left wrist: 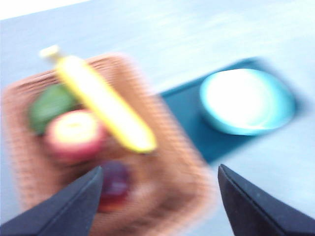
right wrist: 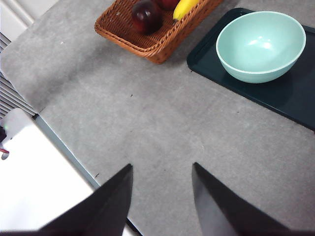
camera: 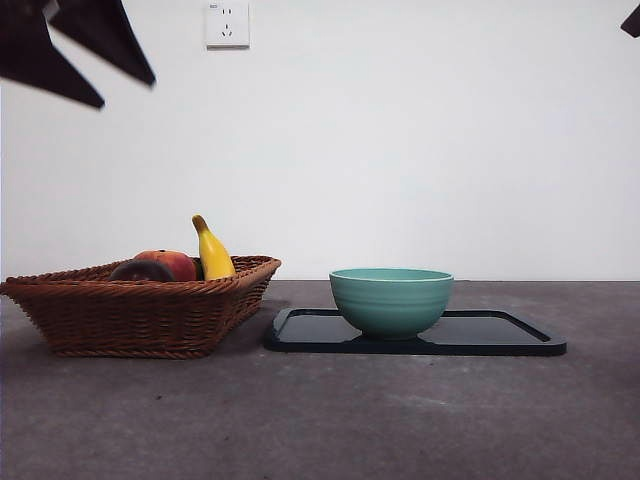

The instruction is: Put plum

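The plum (left wrist: 114,183) is a small dark maroon fruit lying in the brown wicker basket (camera: 140,310). It also shows in the front view (camera: 141,271) and the right wrist view (right wrist: 146,15). My left gripper (left wrist: 160,189) is open and hangs above the basket, its jaws spread wide over the plum's corner; the left wrist view is blurred. In the front view it shows as dark jaws at the top left (camera: 80,50). My right gripper (right wrist: 162,189) is open and empty over bare table, away from the basket.
The basket also holds a yellow banana (camera: 212,252), a red-orange fruit (camera: 172,263) and a green fruit (left wrist: 49,105). A teal bowl (camera: 391,298) stands empty on a dark tray (camera: 500,335) to the right of the basket. A white box (right wrist: 34,182) lies at the table's edge.
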Motion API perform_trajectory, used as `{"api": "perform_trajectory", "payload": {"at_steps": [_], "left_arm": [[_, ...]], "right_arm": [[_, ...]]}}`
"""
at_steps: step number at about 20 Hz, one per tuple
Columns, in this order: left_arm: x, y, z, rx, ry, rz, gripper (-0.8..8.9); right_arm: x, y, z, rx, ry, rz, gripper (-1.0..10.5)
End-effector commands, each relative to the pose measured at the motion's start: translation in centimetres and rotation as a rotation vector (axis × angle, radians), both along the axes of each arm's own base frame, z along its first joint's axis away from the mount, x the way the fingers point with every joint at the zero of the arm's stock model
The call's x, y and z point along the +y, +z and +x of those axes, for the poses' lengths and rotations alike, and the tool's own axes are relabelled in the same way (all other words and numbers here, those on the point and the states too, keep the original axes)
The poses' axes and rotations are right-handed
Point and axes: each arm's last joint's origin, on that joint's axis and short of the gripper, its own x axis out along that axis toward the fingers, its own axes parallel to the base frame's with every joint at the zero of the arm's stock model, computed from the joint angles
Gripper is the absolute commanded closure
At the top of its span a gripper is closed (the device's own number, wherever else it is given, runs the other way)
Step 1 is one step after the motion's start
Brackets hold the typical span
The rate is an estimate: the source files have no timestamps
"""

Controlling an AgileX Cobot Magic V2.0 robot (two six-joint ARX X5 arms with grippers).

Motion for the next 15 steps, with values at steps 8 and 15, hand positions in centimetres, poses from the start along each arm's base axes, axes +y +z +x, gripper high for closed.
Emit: {"api": "perform_trajectory", "payload": {"at_steps": [8, 15], "left_arm": [[0.6, 2.0, -5.1, 0.112, -0.263, -0.186, 4.41], [1.0, 0.9, -6.9, 0.263, -0.347, -0.150, 4.42]], "right_arm": [[0.1, 0.4, 0.1, -0.015, -0.002, 0.018, 7.5], [0.1, 0.4, 0.1, -0.010, -0.007, 0.024, 7.5]]}}
